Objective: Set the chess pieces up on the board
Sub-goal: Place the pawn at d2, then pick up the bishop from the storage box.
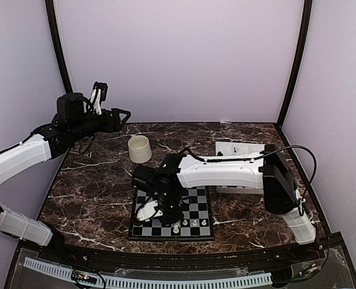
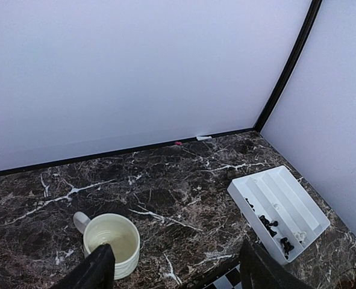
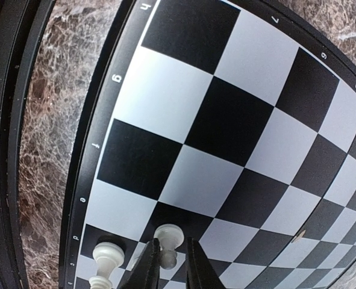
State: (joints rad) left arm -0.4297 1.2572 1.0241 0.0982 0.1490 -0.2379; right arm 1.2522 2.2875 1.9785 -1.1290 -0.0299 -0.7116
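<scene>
Right claw (image 3: 173, 265): jaws narrowly flank a white pawn (image 3: 168, 236) standing on the board (image 3: 184, 96); grip cannot be confirmed. Taller white piece just left. Left claw (image 2: 178, 271): jaws wide open; mug (image 2: 111, 241) just ahead; tray (image 2: 286, 198) holding black pieces (image 2: 268, 224) farther right.

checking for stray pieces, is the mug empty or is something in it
Empty as far as seen: the left wrist view looks into the mug and shows only bare cream walls and bottom.
</scene>
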